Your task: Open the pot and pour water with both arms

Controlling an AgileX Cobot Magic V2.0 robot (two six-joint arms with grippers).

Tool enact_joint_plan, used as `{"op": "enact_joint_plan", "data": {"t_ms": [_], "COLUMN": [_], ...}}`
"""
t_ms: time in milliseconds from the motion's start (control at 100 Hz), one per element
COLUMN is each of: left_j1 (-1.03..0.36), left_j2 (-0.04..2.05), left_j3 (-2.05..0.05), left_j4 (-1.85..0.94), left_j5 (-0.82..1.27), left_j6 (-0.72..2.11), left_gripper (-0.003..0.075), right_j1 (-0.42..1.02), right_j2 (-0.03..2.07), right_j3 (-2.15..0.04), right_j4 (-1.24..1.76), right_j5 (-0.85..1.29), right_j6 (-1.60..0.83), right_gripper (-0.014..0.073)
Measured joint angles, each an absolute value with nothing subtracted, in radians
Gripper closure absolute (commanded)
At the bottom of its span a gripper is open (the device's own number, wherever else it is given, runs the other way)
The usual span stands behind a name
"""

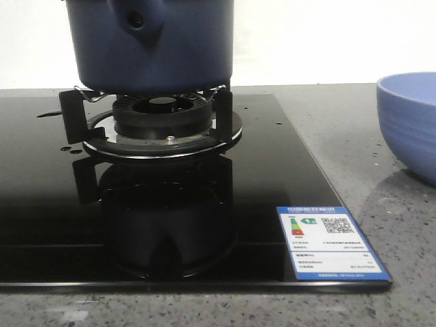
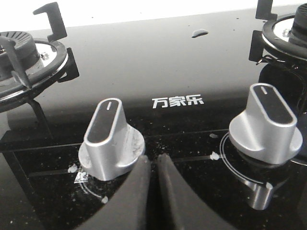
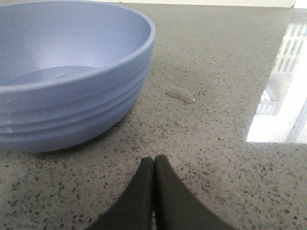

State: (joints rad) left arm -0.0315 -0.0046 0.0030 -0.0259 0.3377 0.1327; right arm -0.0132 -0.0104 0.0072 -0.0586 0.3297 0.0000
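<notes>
Spanning most of the front view, the glossy black glass cooktop point(image 1: 41, 225) lies on a speckled grey stone counter point(image 1: 381, 184), and only this view shows the large dark navy-blue round pot point(image 1: 153, 44): it sits on the black burner grate point(image 1: 75, 112) left of centre, its handle stub with a dark hole facing the camera and its top cut off by the frame. At the right edge stands a periwinkle-blue ribbed bowl point(image 1: 412, 122), well apart from the pot; the right wrist view alone shows its hollow inside. Two silver control knobs point(image 2: 109, 139) appear only in the left wrist view, beside white printed characters on the glass. An energy label point(image 1: 330, 244) sits on the cooktop's near right corner. The left gripper point(image 2: 154, 165) hangs near one knob, fingertips nearly touching, holding nothing. The right gripper point(image 3: 153, 165) is pressed closed, empty, over bare counter near the bowl.
</notes>
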Motion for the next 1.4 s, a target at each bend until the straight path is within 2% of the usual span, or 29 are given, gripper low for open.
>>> {"op": "enact_joint_plan", "data": {"t_ms": [770, 850, 940, 1040, 1210, 1300, 1400], "left_j1": [-0.032, -0.032, -0.032, -0.032, -0.032, -0.034, -0.035], "left_j2": [-0.005, -0.005, -0.005, -0.005, -0.005, -0.005, -0.005], "left_j3": [0.003, 0.003, 0.003, 0.003, 0.003, 0.003, 0.003], "left_j4": [-0.026, -0.026, -0.051, -0.227, -0.691, -0.943, -1.097], "left_j5": [0.338, 0.338, 0.311, 0.197, 0.000, -0.042, -0.063], "left_j6": [0.132, 0.132, 0.132, 0.132, 0.130, 0.130, 0.130], "left_gripper": [0.0741, 0.0741, 0.0741, 0.0741, 0.0741, 0.0741, 0.0741], "right_j1": [-0.013, -0.013, -0.013, -0.013, -0.013, -0.013, -0.013], "right_j2": [-0.010, -0.010, -0.010, -0.010, -0.010, -0.010, -0.010], "right_j3": [0.007, 0.007, 0.007, 0.007, 0.007, 0.007, 0.007], "right_j4": [-0.070, -0.091, -0.081, -0.021, 0.066, 0.186, 0.327], "right_j5": [0.330, 0.299, 0.169, -0.016, -0.248, -0.255, -0.179], "right_j6": [0.000, 0.000, 0.000, 0.000, 0.000, 0.000, 0.000], "right_gripper": [0.0657, 0.0657, 0.0657, 0.0657, 0.0657, 0.0657, 0.0657]}}
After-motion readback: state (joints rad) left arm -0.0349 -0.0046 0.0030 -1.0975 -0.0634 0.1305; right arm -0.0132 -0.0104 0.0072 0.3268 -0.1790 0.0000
